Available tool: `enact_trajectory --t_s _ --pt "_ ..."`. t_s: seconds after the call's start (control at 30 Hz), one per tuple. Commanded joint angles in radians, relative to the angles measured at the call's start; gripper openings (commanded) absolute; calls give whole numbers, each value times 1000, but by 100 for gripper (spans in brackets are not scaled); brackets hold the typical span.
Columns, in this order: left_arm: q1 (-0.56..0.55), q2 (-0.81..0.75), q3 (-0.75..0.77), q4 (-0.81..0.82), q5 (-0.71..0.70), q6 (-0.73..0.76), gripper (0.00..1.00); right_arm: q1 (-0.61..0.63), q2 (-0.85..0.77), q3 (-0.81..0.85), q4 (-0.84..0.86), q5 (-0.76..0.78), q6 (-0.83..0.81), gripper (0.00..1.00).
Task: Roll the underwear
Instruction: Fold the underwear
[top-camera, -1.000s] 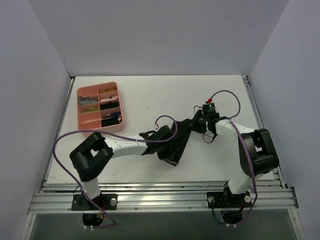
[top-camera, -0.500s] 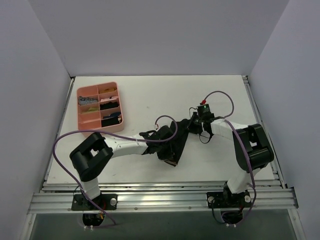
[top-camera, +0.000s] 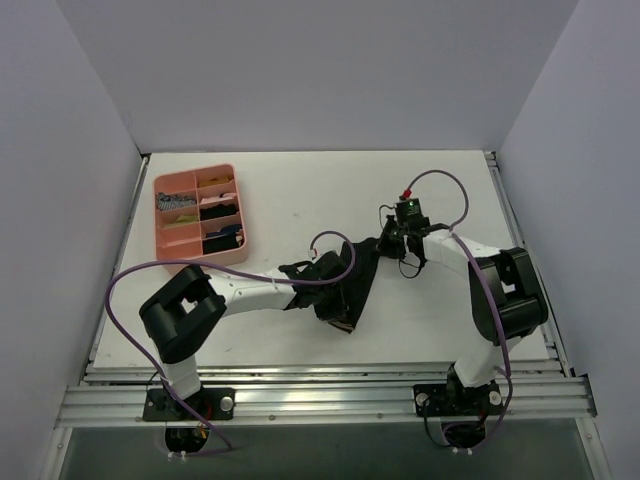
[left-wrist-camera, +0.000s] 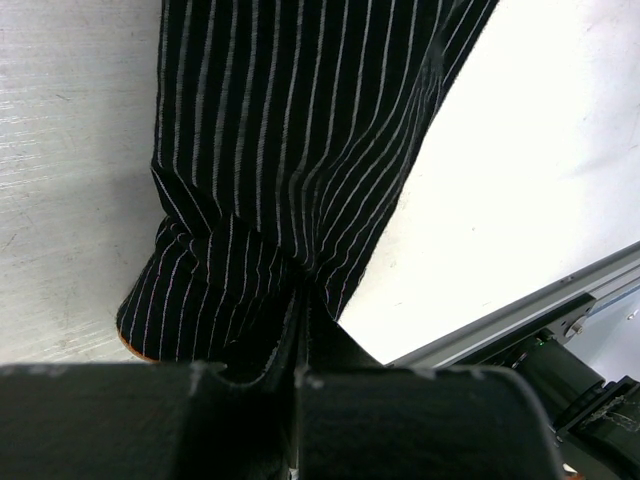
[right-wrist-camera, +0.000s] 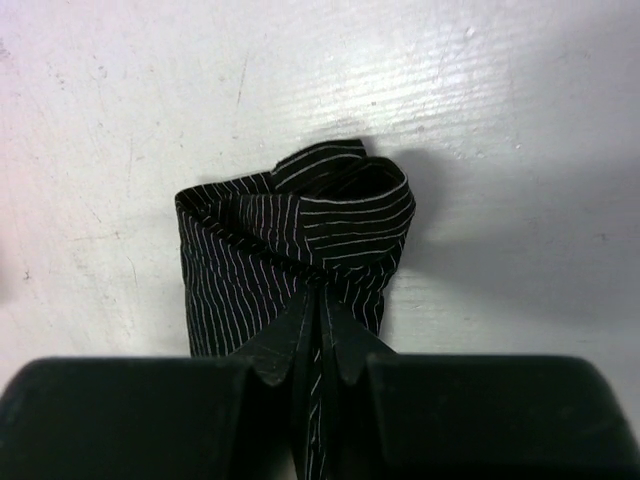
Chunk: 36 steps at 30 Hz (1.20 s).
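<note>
- Only the wrist views show white pinstripes on the black soft fabric underwear (left-wrist-camera: 290, 150), which lies on the white table (top-camera: 300, 190).
- The left gripper (left-wrist-camera: 300, 310) pinches its front end; the right gripper (right-wrist-camera: 318, 300) clamps its curled far end.

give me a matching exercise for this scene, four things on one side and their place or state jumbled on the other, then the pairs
1. underwear
2. pink tray
3. left gripper
4. right gripper

A. far left of the table
B. shut on the underwear's curled far end
C. black with thin pale stripes, held at both ends
D. shut on the underwear's flatter near part

Pairs: 1-C, 2-A, 3-D, 4-B
</note>
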Motion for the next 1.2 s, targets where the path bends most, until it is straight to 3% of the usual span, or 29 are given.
enact_trajectory --t_s 0.0,0.37,0.73,0.87,1.17 --pt "-16 34 -33 -126 -35 29 3 -15 1 59 -51 39 -52 0" --pt "-24 45 -31 -130 -36 26 2 -65 12 95 -88 61 -84 0" --pt "-33 55 -13 -136 -38 27 2 -64 -25 -5 -103 142 3 0" --pt "-36 63 6 -138 -35 36 2 -61 -42 -19 -66 110 21 8" --pt "-39 66 27 -145 -35 58 2 -61 -116 124 -171 52 -45 19"
